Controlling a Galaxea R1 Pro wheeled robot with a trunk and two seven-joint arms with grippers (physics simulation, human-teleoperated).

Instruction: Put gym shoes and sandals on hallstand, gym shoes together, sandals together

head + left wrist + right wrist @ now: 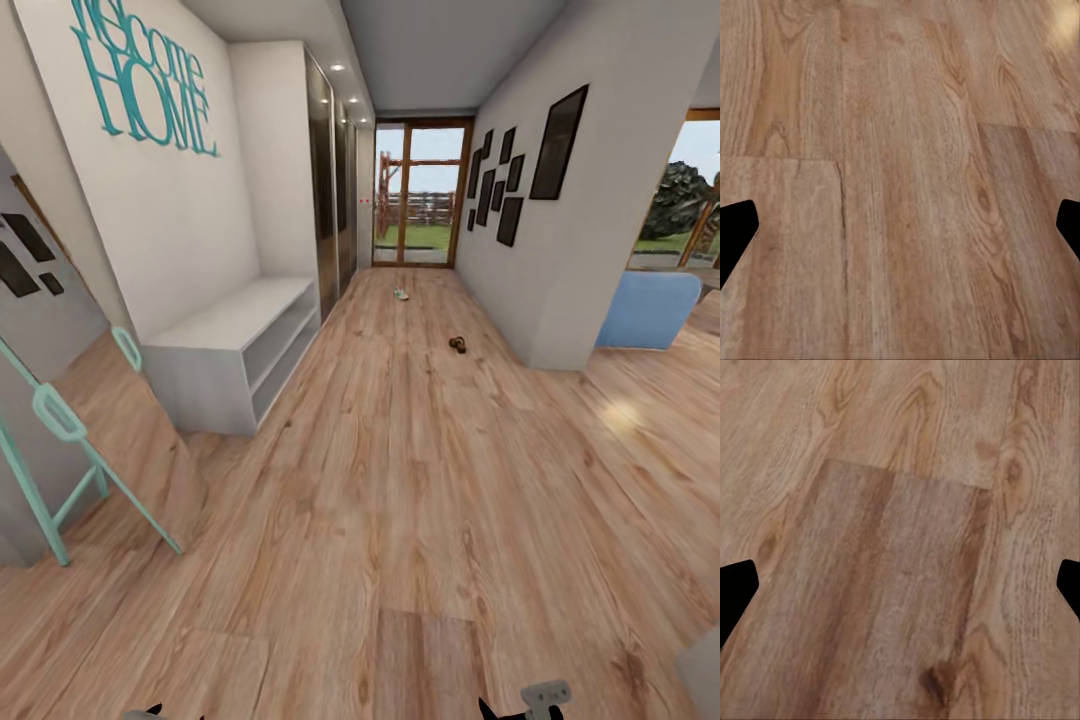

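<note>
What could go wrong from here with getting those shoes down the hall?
The shoes are far off: a pale one near the glass door and a brown one partway down, both tiny, so misjudging them is easy. The white bench on the left has no upper shelves, so it may not be recognised as the rack. Driving forward, the base could clip the wall corner.

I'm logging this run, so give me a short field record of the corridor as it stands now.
floor: wood planks, running to a glass door
pale object: far down the floor, near the door; likely a gym shoe, too small to confirm
brown object: on the floor, nearer, by the right wall; likely a sandal
bench: low white bench with open shelves, against the left wall
left gripper: open, over bare floor
right gripper: open, over bare floor
</note>
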